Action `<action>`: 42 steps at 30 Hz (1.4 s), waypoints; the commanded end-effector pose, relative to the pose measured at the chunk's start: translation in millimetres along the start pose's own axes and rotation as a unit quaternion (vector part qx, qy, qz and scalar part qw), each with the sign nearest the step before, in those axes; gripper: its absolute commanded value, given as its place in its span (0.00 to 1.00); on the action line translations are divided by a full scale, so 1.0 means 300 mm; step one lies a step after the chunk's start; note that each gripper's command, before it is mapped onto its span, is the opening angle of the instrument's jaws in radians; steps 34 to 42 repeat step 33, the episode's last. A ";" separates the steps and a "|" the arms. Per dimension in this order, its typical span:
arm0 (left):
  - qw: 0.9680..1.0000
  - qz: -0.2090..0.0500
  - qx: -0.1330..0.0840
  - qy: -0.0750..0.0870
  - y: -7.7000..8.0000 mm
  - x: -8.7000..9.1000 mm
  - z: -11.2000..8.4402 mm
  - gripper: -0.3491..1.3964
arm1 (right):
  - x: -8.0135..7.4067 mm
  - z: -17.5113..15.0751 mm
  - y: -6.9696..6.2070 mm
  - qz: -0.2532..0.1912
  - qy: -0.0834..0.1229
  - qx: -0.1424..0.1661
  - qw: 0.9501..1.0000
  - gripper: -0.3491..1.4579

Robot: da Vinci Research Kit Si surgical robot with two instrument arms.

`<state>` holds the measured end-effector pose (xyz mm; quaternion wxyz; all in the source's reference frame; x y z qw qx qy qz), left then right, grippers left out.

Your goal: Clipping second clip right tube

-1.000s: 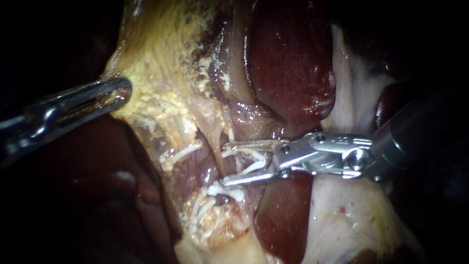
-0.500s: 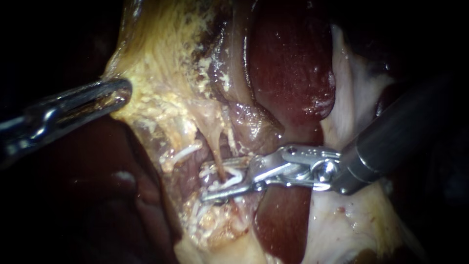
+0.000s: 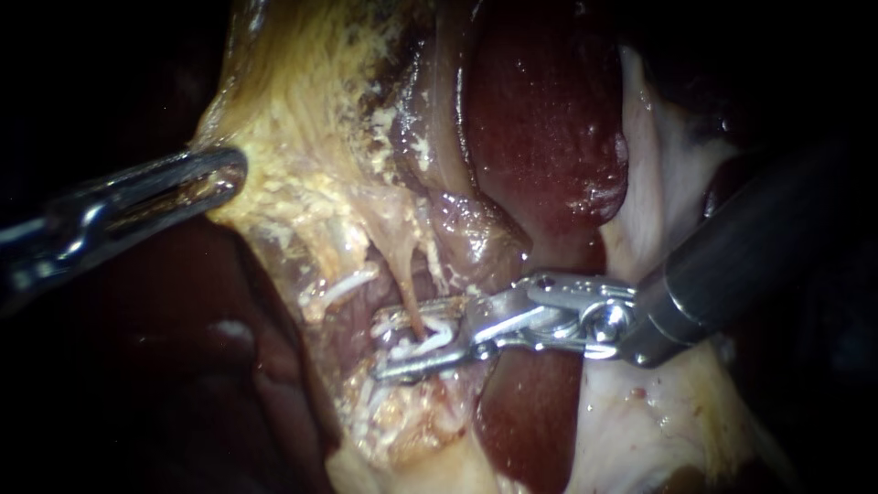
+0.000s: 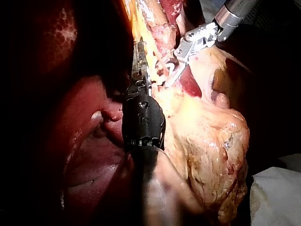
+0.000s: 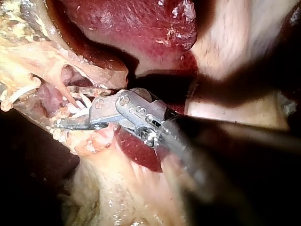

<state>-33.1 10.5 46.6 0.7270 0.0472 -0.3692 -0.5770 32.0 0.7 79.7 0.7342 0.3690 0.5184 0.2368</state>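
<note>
Since the tube [image 3: 408,289] is a thin, soft, wet strand, it is judged light, slippery and easily torn. It is best taken squarely across its bare stretch, just beside the white clips [image 3: 437,331]. It is found just off centre toward 6 o'clock, between the spread jaws of the right tool [image 3: 401,340], which is brought in from 3 o'clock. Pale yellow tissue [image 3: 274,137] is pinched by the left tool [image 3: 230,174] at 9 o'clock.
</note>
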 end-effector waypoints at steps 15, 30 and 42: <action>1.000 0.000 0.000 0.000 0.0000 0.0000 0.0000 0.00 | 0.0000 -0.003 -0.0010 0.017 0.001 0.005 1.000 0.00; 1.000 0.000 0.000 0.000 0.0001 -0.0001 0.0000 0.00 | -0.0008 -0.003 -0.0010 0.022 0.000 0.006 1.000 0.00; 1.000 0.000 0.000 0.000 0.0002 0.0000 0.0001 0.00 | -0.0008 -0.003 -0.0009 0.022 0.000 0.006 1.000 0.00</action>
